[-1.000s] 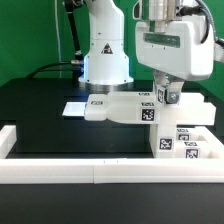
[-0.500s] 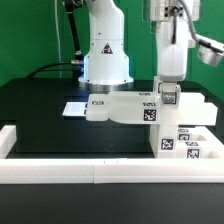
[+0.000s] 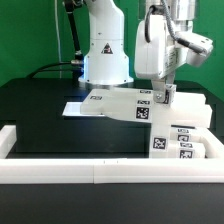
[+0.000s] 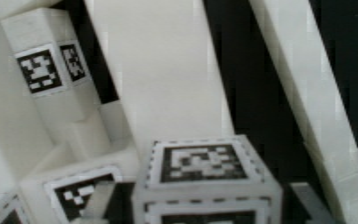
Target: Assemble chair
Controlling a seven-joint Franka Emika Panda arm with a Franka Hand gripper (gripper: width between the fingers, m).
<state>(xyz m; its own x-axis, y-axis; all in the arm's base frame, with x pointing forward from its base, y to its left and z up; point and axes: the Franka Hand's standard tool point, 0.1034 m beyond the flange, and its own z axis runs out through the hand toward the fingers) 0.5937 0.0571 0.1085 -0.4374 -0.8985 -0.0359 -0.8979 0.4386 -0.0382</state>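
A flat white chair slab (image 3: pixel 115 104) with a tag on its end is held up above the black table. My gripper (image 3: pixel 160 98) stands at the slab's end on the exterior view's right, shut on a small white tagged chair block (image 3: pixel 158 95). In the wrist view that block (image 4: pixel 202 165) sits between the dark fingers of my gripper (image 4: pixel 206 200). More tagged chair blocks (image 3: pixel 182 140) are below the slab on the exterior view's right. In the wrist view, long white pieces (image 4: pixel 149 70) and another tagged piece (image 4: pixel 48 70) lie beyond the block.
The marker board (image 3: pixel 75 108) lies flat beside the slab on the exterior view's left. White border rails (image 3: pixel 100 170) run along the table's front and both sides. The arm's white base (image 3: pixel 105 55) stands behind the slab.
The wrist has turned over the last second. The slab's tagged end and the blocks on the right have shifted slightly toward the exterior view's left.
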